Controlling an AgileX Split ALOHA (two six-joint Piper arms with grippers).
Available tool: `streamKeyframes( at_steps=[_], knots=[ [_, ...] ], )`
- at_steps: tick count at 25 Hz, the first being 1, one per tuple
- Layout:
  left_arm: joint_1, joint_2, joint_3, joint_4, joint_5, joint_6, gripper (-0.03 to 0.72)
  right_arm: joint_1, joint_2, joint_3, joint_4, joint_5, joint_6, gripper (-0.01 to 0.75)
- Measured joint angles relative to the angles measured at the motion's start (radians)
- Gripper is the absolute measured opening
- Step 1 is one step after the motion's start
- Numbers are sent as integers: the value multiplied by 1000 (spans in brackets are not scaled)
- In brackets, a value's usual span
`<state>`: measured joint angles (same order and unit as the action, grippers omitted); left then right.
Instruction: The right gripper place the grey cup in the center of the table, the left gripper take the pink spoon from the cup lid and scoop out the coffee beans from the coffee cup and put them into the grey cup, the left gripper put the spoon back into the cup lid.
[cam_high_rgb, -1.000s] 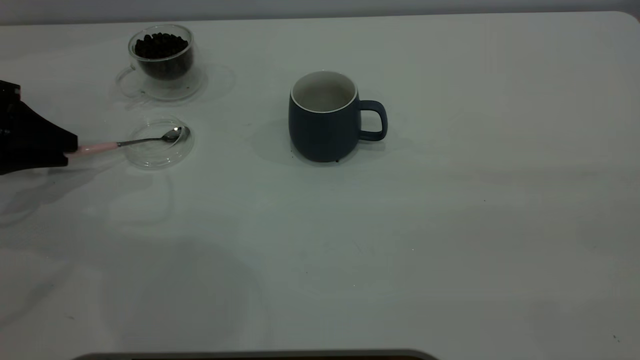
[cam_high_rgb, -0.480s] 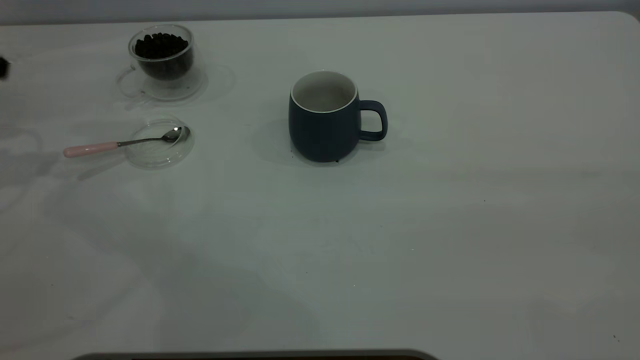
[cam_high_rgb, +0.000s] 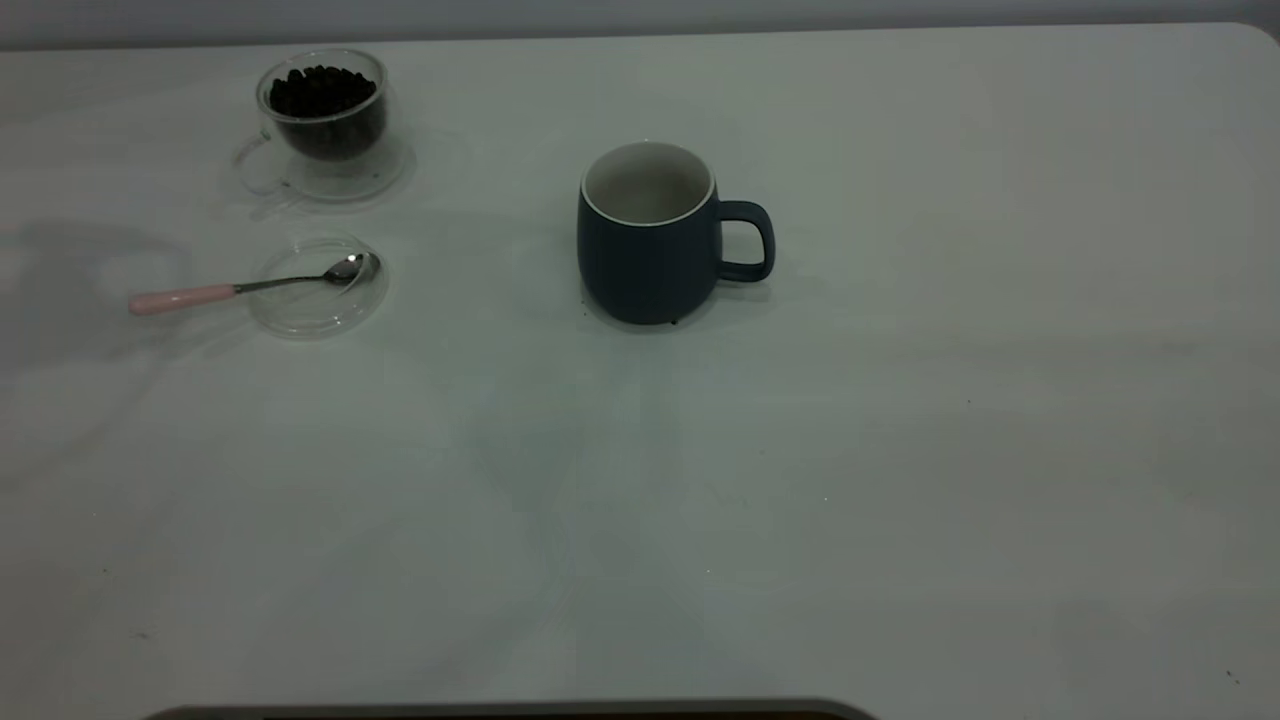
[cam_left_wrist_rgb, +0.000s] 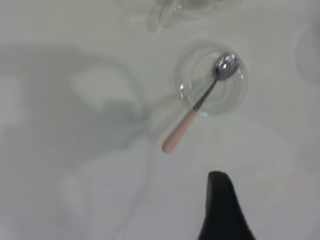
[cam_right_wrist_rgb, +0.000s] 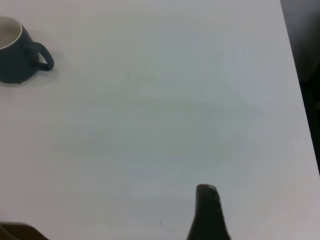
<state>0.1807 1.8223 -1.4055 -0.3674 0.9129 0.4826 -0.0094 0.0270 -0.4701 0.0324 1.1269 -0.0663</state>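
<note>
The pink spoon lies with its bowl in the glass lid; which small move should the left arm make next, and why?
Probably none beyond staying withdrawn: the pink-handled metal spoon rests with its bowl in the flat clear glass lid, free of the left gripper, which hangs above the white table. The dark blue-grey mug holds no beans.

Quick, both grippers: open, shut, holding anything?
Left gripper: holds nothing, raised off the pale pink-handled metal spoon; open or shut cannot be told.
Right gripper: holds nothing; open or shut cannot be told.
</note>
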Motion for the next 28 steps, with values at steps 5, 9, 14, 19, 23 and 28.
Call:
streamKeyframes(
  at_steps=[5, 9, 14, 19, 23, 28],
  knots=[
    [-129, -94, -28, 222, 94, -250, 548, 0, 0, 0, 0, 0, 0, 591],
    [-213, -165, -30, 387, 203, -451, 548, 0, 0, 0, 0, 0, 0, 591],
    [-294, -259, -30, 521, 257, -631, 548, 0, 0, 0, 0, 0, 0, 591],
    [-319, -358, -29, 495, 257, -655, 548, 0, 0, 0, 0, 0, 0, 591],
    [-319, -451, -22, 419, 257, -627, 548, 0, 0, 0, 0, 0, 0, 591],
    [-319, -651, 132, 311, 257, -483, 548, 0, 0, 0, 0, 0, 0, 591]
  ],
)
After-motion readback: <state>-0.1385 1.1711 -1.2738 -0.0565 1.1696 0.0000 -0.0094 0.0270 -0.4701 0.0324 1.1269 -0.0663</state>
